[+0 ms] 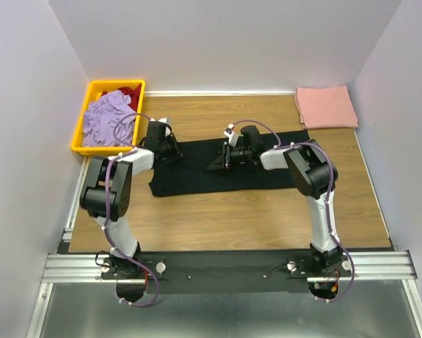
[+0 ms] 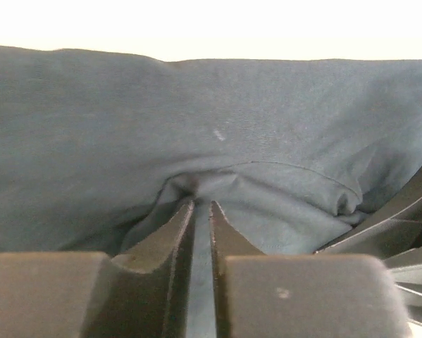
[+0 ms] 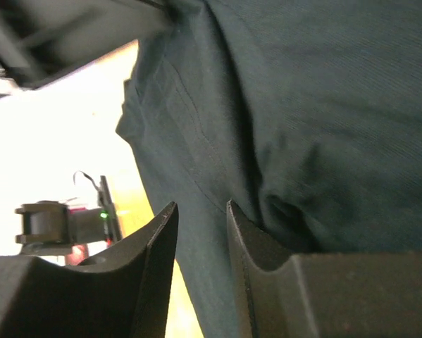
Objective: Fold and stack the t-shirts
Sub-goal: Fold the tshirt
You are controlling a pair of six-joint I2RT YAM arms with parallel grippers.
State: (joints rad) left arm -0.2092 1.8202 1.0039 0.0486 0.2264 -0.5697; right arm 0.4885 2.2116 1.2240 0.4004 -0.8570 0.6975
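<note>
While left claw (image 2: 202,204) and right claw (image 3: 200,208) pinch black t-shirt (image 1: 196,176), wood table (image 1: 232,218) spreads nearside.

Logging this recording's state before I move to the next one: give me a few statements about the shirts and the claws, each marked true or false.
1. Both the left claw and the right claw are down on the black t-shirt. True.
2. The salmon-pink t-shirt sits in the yellow bin. False: it lies folded at the far right corner of the table. The bin holds a lavender garment and a red garment.
3. In the left wrist view, the left claw's fingers pinch black cloth. True.
4. The black t-shirt is stacked on the salmon-pink one. False: they lie apart, and the black one is spread mid-table.
</note>
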